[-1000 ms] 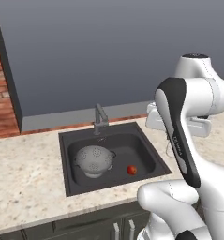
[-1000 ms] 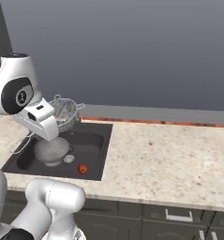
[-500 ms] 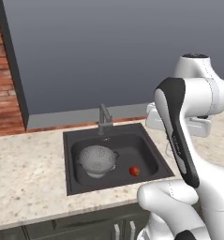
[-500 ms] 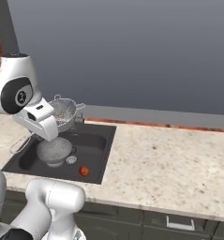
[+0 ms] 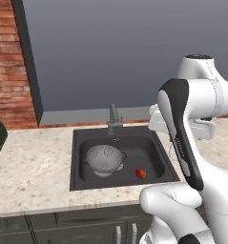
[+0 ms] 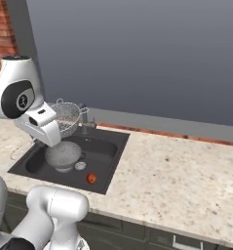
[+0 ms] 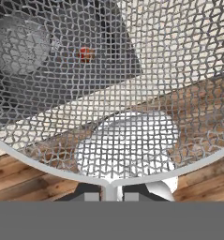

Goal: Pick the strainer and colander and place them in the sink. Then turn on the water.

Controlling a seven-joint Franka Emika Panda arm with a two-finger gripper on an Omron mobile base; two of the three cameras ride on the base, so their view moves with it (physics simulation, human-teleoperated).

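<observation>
The gripper (image 7: 108,196) is pinching the strainer (image 6: 67,117) by its wire handle, with the 2 finger tips pressed together on the wire at the bottom of the hand view. The strainer's mesh (image 7: 113,89) is spreading across the hand view, and the sink and counter are showing through it. In the right base view the strainer is hanging in the air above the rear left part of the sink (image 6: 108,161), just beside the faucet (image 6: 85,119).

The colander (image 5: 105,159) is sitting inside the sink (image 5: 153,157), left of the middle, resting on the basin floor. A small red ball (image 5: 141,173) is lying on the sink floor to the colander's right, apart from it. The faucet (image 5: 114,118) is standing at the sink's rear edge. The counter (image 6: 176,171) is running along both sides of the sink, and a brick wall (image 5: 10,62) is rising at the far left.
</observation>
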